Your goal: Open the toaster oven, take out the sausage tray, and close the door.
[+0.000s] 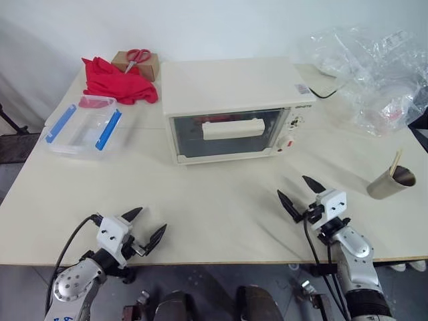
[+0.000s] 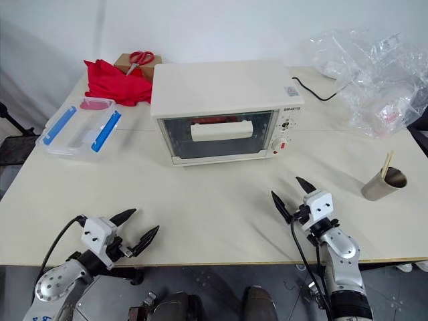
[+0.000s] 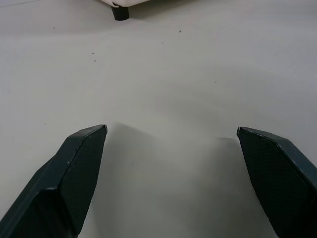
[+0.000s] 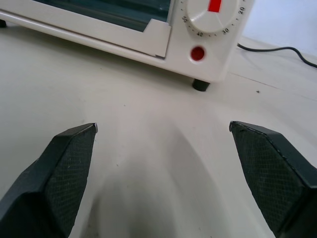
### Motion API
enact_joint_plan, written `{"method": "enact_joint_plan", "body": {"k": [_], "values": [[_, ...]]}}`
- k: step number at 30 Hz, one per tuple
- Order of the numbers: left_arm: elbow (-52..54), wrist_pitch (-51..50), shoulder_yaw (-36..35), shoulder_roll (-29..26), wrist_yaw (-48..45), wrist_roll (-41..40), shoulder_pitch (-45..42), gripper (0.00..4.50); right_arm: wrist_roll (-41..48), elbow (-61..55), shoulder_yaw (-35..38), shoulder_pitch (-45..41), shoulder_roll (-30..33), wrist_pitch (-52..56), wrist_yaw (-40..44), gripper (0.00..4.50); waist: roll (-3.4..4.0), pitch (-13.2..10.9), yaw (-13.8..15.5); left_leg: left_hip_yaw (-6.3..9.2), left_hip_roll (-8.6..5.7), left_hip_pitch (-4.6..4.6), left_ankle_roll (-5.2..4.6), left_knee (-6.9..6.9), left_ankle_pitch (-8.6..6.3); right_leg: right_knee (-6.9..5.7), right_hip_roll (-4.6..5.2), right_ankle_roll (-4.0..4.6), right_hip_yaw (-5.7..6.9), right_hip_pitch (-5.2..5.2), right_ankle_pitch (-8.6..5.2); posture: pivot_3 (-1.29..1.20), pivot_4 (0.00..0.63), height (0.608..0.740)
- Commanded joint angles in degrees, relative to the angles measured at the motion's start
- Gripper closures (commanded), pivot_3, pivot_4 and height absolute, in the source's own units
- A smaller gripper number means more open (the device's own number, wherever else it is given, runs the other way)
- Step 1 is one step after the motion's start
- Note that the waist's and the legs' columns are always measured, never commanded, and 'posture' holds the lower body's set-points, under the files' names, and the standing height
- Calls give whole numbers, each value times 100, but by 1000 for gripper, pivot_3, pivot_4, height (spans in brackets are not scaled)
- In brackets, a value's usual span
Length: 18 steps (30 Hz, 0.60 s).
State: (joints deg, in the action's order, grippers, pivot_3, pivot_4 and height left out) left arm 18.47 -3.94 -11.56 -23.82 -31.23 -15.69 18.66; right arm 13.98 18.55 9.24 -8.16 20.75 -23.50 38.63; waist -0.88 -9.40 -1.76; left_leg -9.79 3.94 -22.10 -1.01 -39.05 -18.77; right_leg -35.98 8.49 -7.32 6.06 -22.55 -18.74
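The cream-white toaster oven (image 1: 234, 110) stands at the middle of the table, its glass door (image 1: 227, 136) shut, with a wide cream bar handle (image 1: 233, 128) across it. Something red shows dimly behind the glass; the sausage tray is hidden inside. My left gripper (image 1: 148, 226) hovers open over the table's near edge, well in front and to the left of the oven. On the right, my right gripper (image 1: 301, 191) stands open over the table, short of the oven's knob side (image 4: 208, 20). Neither gripper holds anything.
A clear plastic box with blue clips (image 1: 83, 126) lies at the left. Behind it are a red cloth (image 1: 119, 82) and scissors (image 1: 136, 57) on a cardboard box. A metal cup with sticks (image 1: 392, 182) stands at the right; crumpled clear plastic (image 1: 371, 67) at the back right.
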Motion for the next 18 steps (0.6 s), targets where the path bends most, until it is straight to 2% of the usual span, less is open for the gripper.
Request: {"method": "enact_joint_plan", "body": {"k": [1, 5, 10, 14, 18], "values": [[169, 92, -185, -68, -63, -156, -12, 24, 141, -21, -19, -54, 111, -82, 252, 0, 1, 0, 2, 0, 0, 0, 0, 0, 0, 0, 0, 0, 0, 0, 0, 0, 150, 740], [266, 197, -449, -71, -336, -736, -231, 24, 588, -629, -179, -113, 240, 350, 848, 0, 2, -1, 16, 0, 0, -1, 0, -1, 0, 1, 4, 0, 0, 1, 0, 0, 150, 740], [340, -890, -971, -576, -977, -2618, -875, 24, 1190, -1564, -300, -584, 514, 1433, 1210, 0, 18, -10, 14, 3, 6, -3, 0, -2, 1, -6, 4, 0, 0, 0, 0, 0, 150, 740], [296, -1348, -980, -921, -1238, -3036, -1339, 24, 1284, -1659, -363, -1213, 504, 1889, 1182, 0, 22, -7, 10, 6, 3, -1, 0, -2, 5, -9, 1, 0, 1, 1, 0, 0, 150, 740], [263, -1562, -940, -999, -1318, -3129, -1617, 24, 1288, -1689, -458, -1555, 402, 2042, 1241, 0, 22, -8, 13, 4, -16, -8, 2, 1, -1, -9, -2, 0, 8, -4, 0, 0, 150, 740]]}}
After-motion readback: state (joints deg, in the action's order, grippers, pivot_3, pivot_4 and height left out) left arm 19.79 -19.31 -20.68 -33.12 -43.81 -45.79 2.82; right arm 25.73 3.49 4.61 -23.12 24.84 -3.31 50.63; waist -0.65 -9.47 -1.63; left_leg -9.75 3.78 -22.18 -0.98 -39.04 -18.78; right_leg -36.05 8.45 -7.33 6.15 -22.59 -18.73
